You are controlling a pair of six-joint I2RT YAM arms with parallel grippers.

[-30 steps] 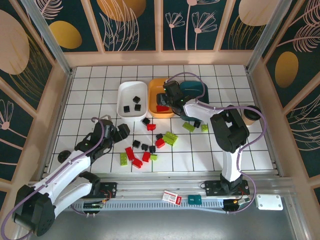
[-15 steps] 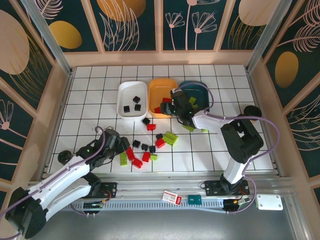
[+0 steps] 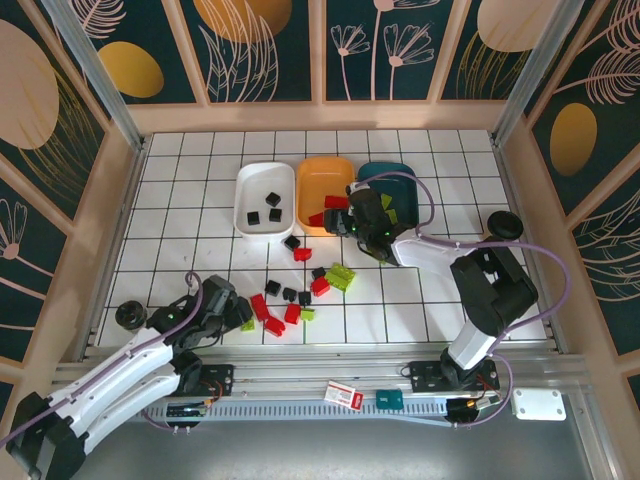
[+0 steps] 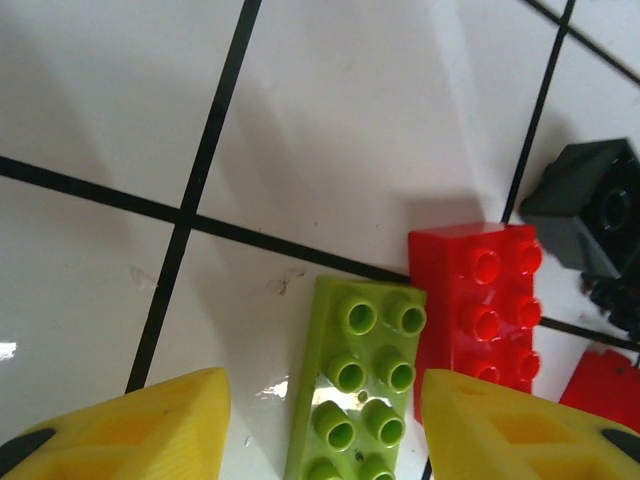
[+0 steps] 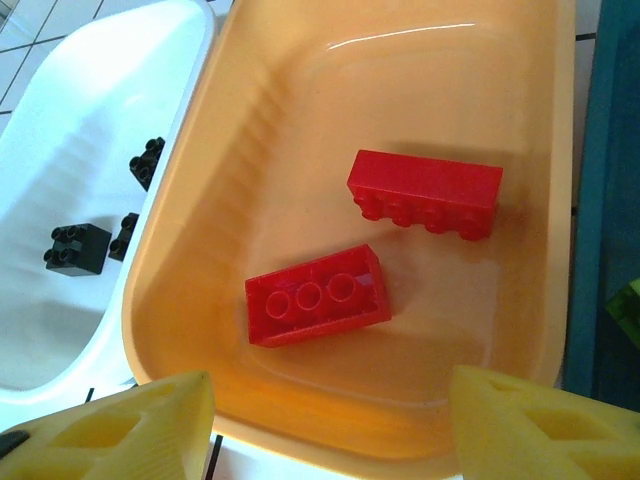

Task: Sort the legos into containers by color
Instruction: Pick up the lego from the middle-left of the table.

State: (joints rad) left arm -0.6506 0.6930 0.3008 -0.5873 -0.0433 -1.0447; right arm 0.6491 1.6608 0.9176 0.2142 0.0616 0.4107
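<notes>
Three trays are counted toward the far edge of the table (image 3: 180, 200): a white tray (image 3: 243, 200), an orange tray (image 3: 325, 170) and a dark teal tray (image 3: 385, 172). Three black bricks (image 5: 75, 248) are seen in the white tray, two red bricks (image 5: 318, 295) in the orange tray. Nearer the table's near edge, about five loose black bricks (image 3: 289, 293), five loose red bricks (image 3: 292, 313) and three loose green bricks (image 3: 340, 276) are made out. Those in the dark teal tray cannot be counted.
</notes>
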